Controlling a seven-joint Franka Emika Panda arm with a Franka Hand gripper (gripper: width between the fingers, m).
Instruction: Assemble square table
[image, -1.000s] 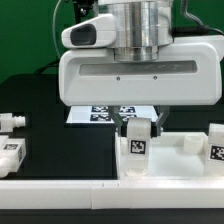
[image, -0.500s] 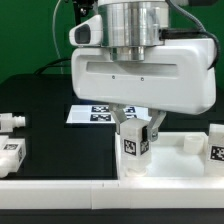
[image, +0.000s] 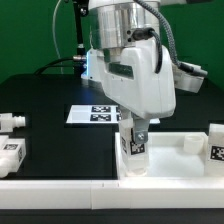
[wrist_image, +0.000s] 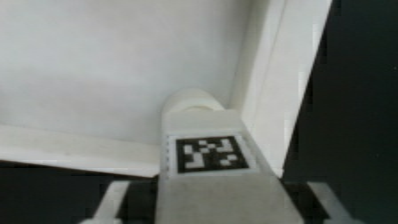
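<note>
At lower centre of the exterior view, the gripper (image: 135, 129), clamped on the upright tagged leg (image: 135, 158), has twisted round since a second ago, leg seated at a corner of the table top (image: 182, 166), so screwing-in looks underway.

- No words, numbers or brand names can be read anywhere.
- The only signs are black-and-white square tags (wrist_image: 210, 152), which carry coded patterns, not letters.
- One is on the white leg (image: 135, 143), upright at a corner of the table top (image: 185, 160).
- Another is on the second leg (image: 216, 145), by the top's opposite edge.
- Several are printed on the marker board (image: 103, 113).
</note>
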